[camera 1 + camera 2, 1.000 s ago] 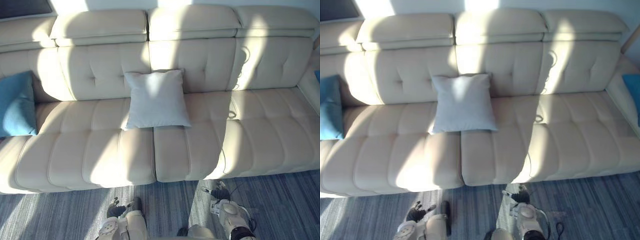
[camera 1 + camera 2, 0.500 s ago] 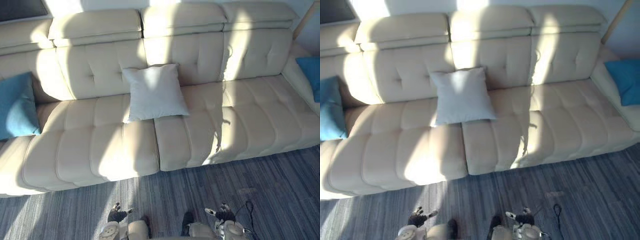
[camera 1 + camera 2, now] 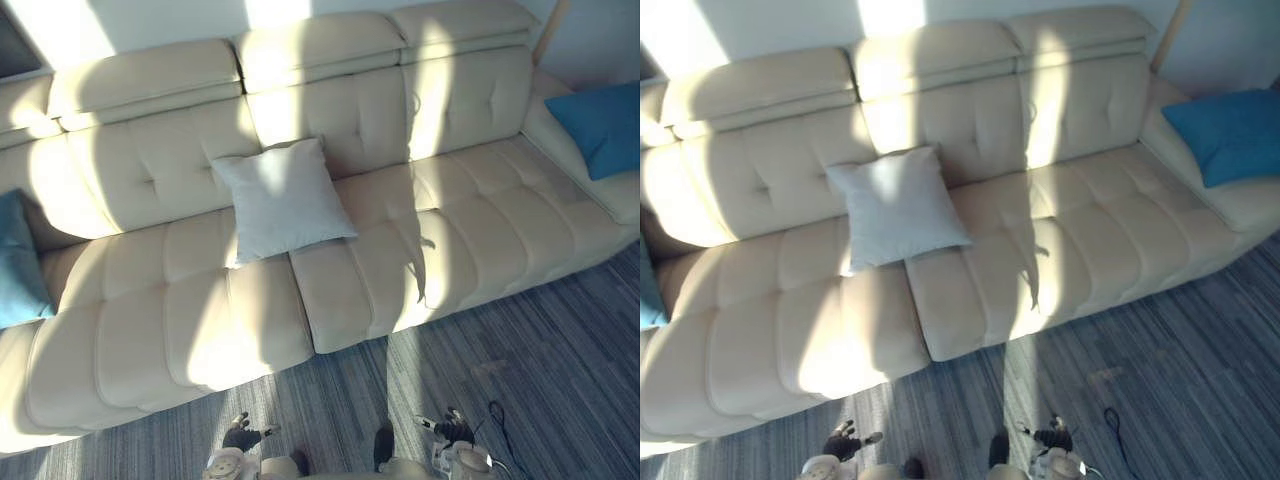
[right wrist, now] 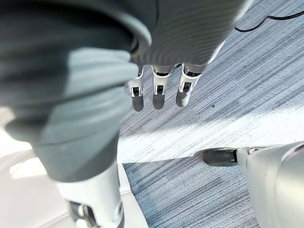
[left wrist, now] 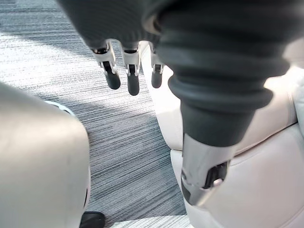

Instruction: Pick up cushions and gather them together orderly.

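Observation:
A white square cushion (image 3: 281, 199) leans against the backrest near the middle of a long cream sofa (image 3: 150, 330). A blue cushion (image 3: 604, 124) lies on the sofa's right end. Another blue cushion (image 3: 14, 270) sits at the far left end, partly cut off. My left hand (image 3: 240, 437) hangs low over the carpet in front of the sofa, with its fingers (image 5: 128, 76) relaxed and holding nothing. Beside it at the bottom edge hangs my right hand (image 3: 447, 429), its fingers (image 4: 159, 90) also straight and empty. Both hands are far from every cushion.
Grey striped carpet (image 3: 520, 350) covers the floor in front of the sofa. A pale wooden pole (image 3: 548, 20) stands behind the sofa's right end. The sofa's front edge (image 5: 166, 123) is close beside my left hand.
The whole picture has shifted, so the camera has moved: the right blue cushion is now mostly in sight and the left one is partly cut off. Both hands still hang low.

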`<state>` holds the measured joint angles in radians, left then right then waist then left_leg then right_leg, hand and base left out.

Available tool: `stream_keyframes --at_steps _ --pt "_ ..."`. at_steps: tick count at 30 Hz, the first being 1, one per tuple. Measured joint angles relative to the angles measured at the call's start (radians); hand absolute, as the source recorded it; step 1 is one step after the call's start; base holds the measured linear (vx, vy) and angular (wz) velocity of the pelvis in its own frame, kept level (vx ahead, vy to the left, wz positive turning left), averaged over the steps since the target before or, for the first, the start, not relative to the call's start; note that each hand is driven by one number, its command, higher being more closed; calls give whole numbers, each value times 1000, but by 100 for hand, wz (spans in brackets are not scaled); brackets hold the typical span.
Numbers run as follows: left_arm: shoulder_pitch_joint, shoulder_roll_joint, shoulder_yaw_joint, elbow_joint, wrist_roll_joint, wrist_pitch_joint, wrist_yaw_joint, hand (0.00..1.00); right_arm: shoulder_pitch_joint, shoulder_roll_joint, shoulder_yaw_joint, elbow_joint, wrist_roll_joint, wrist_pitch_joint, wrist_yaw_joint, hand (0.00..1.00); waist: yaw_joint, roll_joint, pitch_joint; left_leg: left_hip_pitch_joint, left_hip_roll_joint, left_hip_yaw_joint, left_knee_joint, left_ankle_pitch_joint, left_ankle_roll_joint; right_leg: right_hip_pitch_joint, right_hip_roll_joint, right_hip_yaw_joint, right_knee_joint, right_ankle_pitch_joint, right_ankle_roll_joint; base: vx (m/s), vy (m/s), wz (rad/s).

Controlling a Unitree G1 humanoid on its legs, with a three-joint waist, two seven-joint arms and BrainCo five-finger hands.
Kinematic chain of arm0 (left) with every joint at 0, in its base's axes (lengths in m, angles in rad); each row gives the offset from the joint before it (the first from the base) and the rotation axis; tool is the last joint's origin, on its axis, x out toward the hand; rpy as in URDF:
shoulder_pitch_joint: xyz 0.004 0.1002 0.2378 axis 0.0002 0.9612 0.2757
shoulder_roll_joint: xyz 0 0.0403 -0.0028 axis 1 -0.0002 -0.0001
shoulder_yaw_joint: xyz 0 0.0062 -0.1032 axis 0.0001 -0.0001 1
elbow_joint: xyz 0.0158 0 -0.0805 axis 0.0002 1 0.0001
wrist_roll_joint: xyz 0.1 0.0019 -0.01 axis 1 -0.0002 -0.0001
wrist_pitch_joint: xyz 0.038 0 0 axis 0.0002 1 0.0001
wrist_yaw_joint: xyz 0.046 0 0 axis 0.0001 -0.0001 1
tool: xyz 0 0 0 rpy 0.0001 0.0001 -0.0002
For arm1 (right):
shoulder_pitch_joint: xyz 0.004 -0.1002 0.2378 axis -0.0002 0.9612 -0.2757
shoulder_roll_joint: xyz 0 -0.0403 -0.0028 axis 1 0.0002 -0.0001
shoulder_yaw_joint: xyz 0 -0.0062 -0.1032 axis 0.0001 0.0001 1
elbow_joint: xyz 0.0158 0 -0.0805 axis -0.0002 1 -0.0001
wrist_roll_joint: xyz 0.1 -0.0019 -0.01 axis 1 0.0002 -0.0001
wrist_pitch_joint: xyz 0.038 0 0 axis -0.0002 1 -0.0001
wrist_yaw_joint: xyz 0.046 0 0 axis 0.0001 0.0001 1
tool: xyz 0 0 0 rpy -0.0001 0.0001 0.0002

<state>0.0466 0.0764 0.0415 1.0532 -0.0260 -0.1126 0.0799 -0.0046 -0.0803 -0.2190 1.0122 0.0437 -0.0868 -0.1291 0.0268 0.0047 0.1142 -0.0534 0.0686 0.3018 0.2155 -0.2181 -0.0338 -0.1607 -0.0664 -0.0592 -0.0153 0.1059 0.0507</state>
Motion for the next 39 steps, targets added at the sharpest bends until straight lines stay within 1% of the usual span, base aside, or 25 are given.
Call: stream_keyframes --at_steps 1,2,4,5,6,10,11,12,13,15,18,19,20,22,24,25,28,29,30,31,32,33,36,37,39 --pt "-3 0 1 -1 4 0 0 0 -14 3 5 1 0 1 0 0 0 -4 7 -2 24 56 10 -15 4 -10 0 -64 -8 -19 -42 -86 -54 -126" --pt "-8 -3 0 -1 4 3 0 0 -33 1 5 1 0 1 0 0 -2 18 17 -4 64 115 17 -23 -2 -35 -30 -283 64 -73 -113 -63 -48 -153" --pt "-12 9 -7 -2 4 9 0 0 -42 3 8 2 0 5 0 0 5 19 19 37 115 240 17 -22 -23 -43 -83 -633 199 -153 -143 42 -73 -180" --pt "-7 19 -13 -1 5 11 0 0 -41 3 9 2 0 5 -1 0 8 5 18 55 114 269 18 -20 -27 -27 -104 -714 229 -160 -145 130 -187 -185" --pt "-14 27 -22 -1 5 11 -1 0 -42 -3 9 2 0 5 -4 0 8 -12 19 77 115 286 35 -33 -48 -8 -108 -731 236 -175 -116 111 -208 -121" --pt "-48 25 -41 -2 8 9 -3 0 -28 -8 10 1 0 6 -7 0 0 21 35 49 205 273 244 -40 -59 -3 -43 -638 234 -224 -119 107 -218 -90" --pt "-54 22 -51 -2 25 8 -7 0 -10 -9 28 3 1 7 -7 0 -5 40 46 -2 281 216 428 -28 -39 33 7 -616 208 -234 -130 105 -235 -71" --pt "-47 21 -59 -1 27 8 -9 0 -2 -9 37 6 1 9 -7 0 -2 50 56 -58 334 145 593 -7 13 70 53 -573 187 -242 -142 117 -222 -79" --pt "-42 21 -59 -1 27 8 -11 0 -2 -8 38 8 1 9 -7 0 2 51 60 -75 337 110 643 -15 7 80 65 -552 184 -249 -152 191 -147 -110" --pt "-38 20 -51 -38 23 -7 -20 0 -20 -12 30 36 3 12 -9 0 16 46 67 -195 244 -69 726 -76 -62 103 85 -457 178 -264 -168 194 -49 -116" --pt "-37 14 -52 -68 21 -11 -18 0 -25 -16 27 41 5 17 -17 0 34 43 85 -265 157 -139 612 -92 -63 136 97 -368 155 -265 -166 197 30 -117" --pt "-35 9 -51 -85 20 -11 -15 0 -36 -18 27 56 4 18 -28 0 43 35 91 -300 80 -214 412 -80 -67 152 98 -300 143 -268 -162 233 85 -103" --pt "-35 7 -49 -87 20 -10 -14 0 -40 -18 27 61 4 18 -30 0 45 36 92 -302 65 -237 352 -67 -72 156 97 -286 140 -268 -162 241 101 -124" --pt "-36 3 -47 -88 11 -10 -14 0 -46 -15 26 65 3 18 -40 0 60 41 92 -296 24 -302 90 52 -76 175 99 -208 122 -278 -144 282 150 -114" --pt "-34 1 -30 -85 3 -10 -13 0 -42 -9 26 65 3 18 -42 0 83 40 84 -275 23 -296 65 148 -57 200 100 -135 110 -289 -102 497 193 -121" --pt "-37 2 -5 -90 -6 -11 -16 0 -48 3 29 65 1 18 -38 0 85 26 89 -281 18 -267 156 124 -11 214 81 -86 125 -313 -62 486 160 -91" --pt "-37 0 17 -92 -20 -10 -15 0 -44 4 30 65 -2 18 -34 0 91 11 92 -262 19 -203 245 21 8 201 45 -57 229 -366 1 530 193 -66" --pt "-35 2 16 -79 -24 -7 -15 0 -44 1 30 61 -3 17 -29 0 89 8 91 -204 18 -167 258 -51 23 129 10 -46 464 -403 64 457 207 -69" --pt "-35 4 15 -79 -25 -6 -15 0 -44 1 31 60 -3 17 -27 0 89 6 92 -191 16 -158 256 -61 25 103 1 -46 531 -404 73 412 189 -65" --pt "-35 14 7 -78 -26 -2 -15 0 -44 3 32 59 -2 17 -22 0 86 0 94 -148 5 -144 252 -90 35 17 -39 -58 733 -406 117 328 90 -17" --pt "-34 24 -11 -66 -27 9 -15 0 -41 2 32 59 -2 19 -18 0 72 1 94 -96 1 -144 248 -120 40 -36 -80 -121 873 -420 100 517 108 -9" --pt "-31 33 -23 -59 -30 13 -14 0 -28 2 33 61 -2 20 -14 0 69 1 95 -25 1 -146 206 -129 42 -67 -115 -200 887 -446 47 472 50 5" --pt "-24 40 -21 -63 -36 13 -9 0 -46 -5 33 54 -2 19 -7 0 56 19 104 103 36 -150 90 -129 41 -159 -111 -306 683 -451 -3 518 -34 3" --pt "-22 39 -22 -62 -36 13 -7 0 -48 -6 34 51 -2 19 -7 0 54 22 106 115 45 -150 78 -129 41 -175 -103 -308 636 -432 -3 629 -134 18" --pt "-18 37 -31 -61 -35 13 -4 0 -44 -4 36 26 -1 19 -7 0 47 14 107 170 60 -158 46 -130 34 -229 -68 -277 389 -269 -1 547 -154 24"
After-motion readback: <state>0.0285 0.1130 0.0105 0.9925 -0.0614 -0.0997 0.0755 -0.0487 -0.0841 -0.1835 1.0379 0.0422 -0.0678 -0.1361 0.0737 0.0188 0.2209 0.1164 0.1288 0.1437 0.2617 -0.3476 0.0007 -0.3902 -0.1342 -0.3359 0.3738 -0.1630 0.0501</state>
